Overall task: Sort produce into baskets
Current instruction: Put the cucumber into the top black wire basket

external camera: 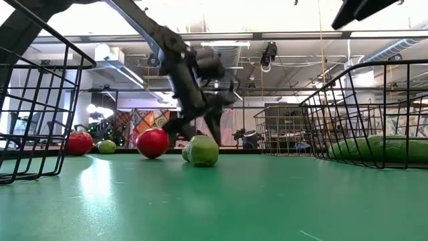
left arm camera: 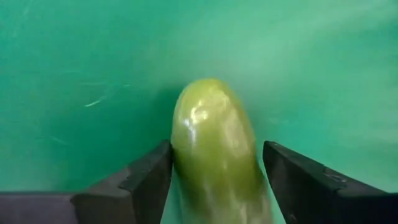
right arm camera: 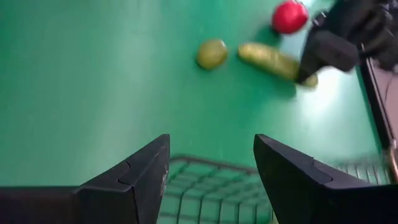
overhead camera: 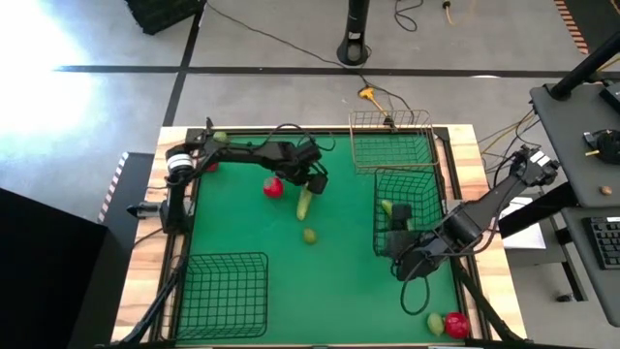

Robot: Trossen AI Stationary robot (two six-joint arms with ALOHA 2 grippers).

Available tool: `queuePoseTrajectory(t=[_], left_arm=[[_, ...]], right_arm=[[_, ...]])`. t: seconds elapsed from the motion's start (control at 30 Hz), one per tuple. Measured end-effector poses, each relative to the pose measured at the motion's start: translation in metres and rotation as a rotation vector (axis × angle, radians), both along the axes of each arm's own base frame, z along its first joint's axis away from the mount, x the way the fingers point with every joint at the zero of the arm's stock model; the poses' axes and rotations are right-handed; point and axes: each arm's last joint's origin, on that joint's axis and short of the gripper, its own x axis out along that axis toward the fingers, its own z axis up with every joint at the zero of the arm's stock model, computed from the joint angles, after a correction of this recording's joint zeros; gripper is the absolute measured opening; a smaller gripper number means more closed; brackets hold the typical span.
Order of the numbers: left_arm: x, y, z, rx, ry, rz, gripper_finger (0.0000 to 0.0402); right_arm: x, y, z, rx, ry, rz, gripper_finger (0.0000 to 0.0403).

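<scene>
A green cucumber (overhead camera: 304, 202) lies flat on the green mat, with a red piece (overhead camera: 273, 187) beside it and a small round green piece (overhead camera: 310, 235) nearer. My left gripper (overhead camera: 312, 182) is open and points down, its fingers on either side of the cucumber's far end (left arm camera: 214, 143). My right gripper (overhead camera: 402, 260) is open and empty over the near left corner of the right black basket (overhead camera: 438, 208), which holds a green cucumber (overhead camera: 392, 213). The tan basket (overhead camera: 392, 145) stands behind it. A second black basket (overhead camera: 225, 296) stands at the near left. My left gripper comes from above and stands astride the cucumber's far end. One finger (left arm camera: 149, 177) lies right at the cucumber's side and the other (left arm camera: 298, 180) stands a little off it. I cannot tell whether the near finger touches. The cucumber lies on the mat.
A green piece (overhead camera: 435, 323) and a red piece (overhead camera: 455, 325) lie at the near right corner. A green piece (overhead camera: 221, 138) and a red piece (overhead camera: 211, 165) lie at the far left by the left arm. The mat's near middle is bare.
</scene>
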Motion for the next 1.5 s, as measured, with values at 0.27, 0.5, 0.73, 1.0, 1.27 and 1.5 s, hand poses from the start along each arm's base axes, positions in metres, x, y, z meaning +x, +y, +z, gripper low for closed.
queuePoseTrajectory(t=[0.27, 0.5, 0.73, 1.0, 1.27, 1.5], left_arm=[[-0.009, -0.087, 0.061, 0.173, -0.205, -0.138, 0.0244], [-0.064, -0.189, 0.086, 0.321, -0.417, -0.147, 0.0245], [-0.117, -0.26, 0.075, 0.417, -0.687, -0.122, 0.0245], [-0.149, -0.283, 0.045, 0.533, -0.761, -0.041, 0.0245], [-0.15, -0.282, 0.024, 0.59, -0.743, -0.003, 0.0245], [-0.147, -0.279, 0.017, 0.666, -0.718, 0.056, 0.0245]], right_arm=[[0.026, 0.013, -0.003, -0.017, -0.033, 0.118, 0.0259], [0.065, 0.004, -0.01, -0.147, 0.035, 0.146, 0.0314], [0.129, -0.029, -0.018, -0.121, 0.15, 0.189, 0.0341], [0.179, -0.089, -0.036, -0.177, 0.276, 0.262, 0.0343], [0.195, -0.16, -0.079, -0.257, 0.437, 0.439, 0.0343], [0.216, -0.203, -0.096, -0.231, 0.437, 0.427, 0.0339]])
